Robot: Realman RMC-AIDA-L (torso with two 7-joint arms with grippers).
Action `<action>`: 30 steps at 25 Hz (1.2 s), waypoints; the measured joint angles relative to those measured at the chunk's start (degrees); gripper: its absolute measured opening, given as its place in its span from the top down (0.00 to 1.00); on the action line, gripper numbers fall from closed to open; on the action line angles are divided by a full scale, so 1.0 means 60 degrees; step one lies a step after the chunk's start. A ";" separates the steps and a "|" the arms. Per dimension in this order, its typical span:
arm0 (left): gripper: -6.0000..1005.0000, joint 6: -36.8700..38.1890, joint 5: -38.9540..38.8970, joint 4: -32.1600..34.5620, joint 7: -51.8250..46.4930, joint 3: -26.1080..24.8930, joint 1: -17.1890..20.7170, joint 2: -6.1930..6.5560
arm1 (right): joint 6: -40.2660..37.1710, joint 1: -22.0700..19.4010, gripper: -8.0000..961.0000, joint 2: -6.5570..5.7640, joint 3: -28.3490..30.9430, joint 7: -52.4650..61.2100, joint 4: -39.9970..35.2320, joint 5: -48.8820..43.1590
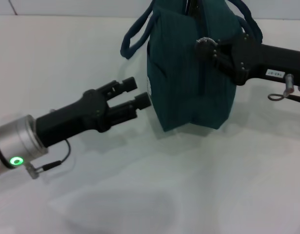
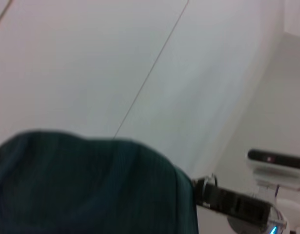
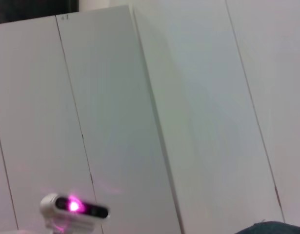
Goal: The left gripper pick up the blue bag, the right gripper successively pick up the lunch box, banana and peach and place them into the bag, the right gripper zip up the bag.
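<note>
The blue bag (image 1: 189,73) stands upright on the white table (image 1: 140,195), its loop handles (image 1: 135,34) hanging at the top. My left gripper (image 1: 136,93) is open beside the bag's left side, its fingertips close to the fabric with nothing between them. My right gripper (image 1: 208,48) reaches in from the right and lies over the bag's upper front near the top. The bag (image 2: 86,185) fills the lower part of the left wrist view, and a sliver of the bag (image 3: 271,228) shows in the right wrist view. The lunch box, banana and peach are out of view.
A cable and connector (image 1: 281,96) hang under the right wrist. White wall panels (image 3: 189,97) fill the wrist views. A white camera unit (image 2: 276,163) stands off the table; another camera unit (image 3: 74,207) glows pink.
</note>
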 joint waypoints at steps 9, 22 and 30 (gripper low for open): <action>0.18 -0.1550 -0.0287 -0.1792 0.1474 -0.0007 -0.0565 -0.0112 | 0.0190 0.0170 0.97 0.0033 -0.0029 -0.0019 0.0018 0.0341; 0.20 -0.2481 -0.0971 -0.2739 0.2587 -0.0017 -0.1121 -0.0174 | 0.0201 0.0207 0.97 0.0026 -0.0028 -0.0038 0.0138 0.0522; 0.21 -0.2996 -0.1176 -0.3237 0.2642 -0.0050 -0.1576 -0.0174 | 0.0167 0.0203 0.97 0.0025 -0.0030 -0.0098 0.0140 0.0636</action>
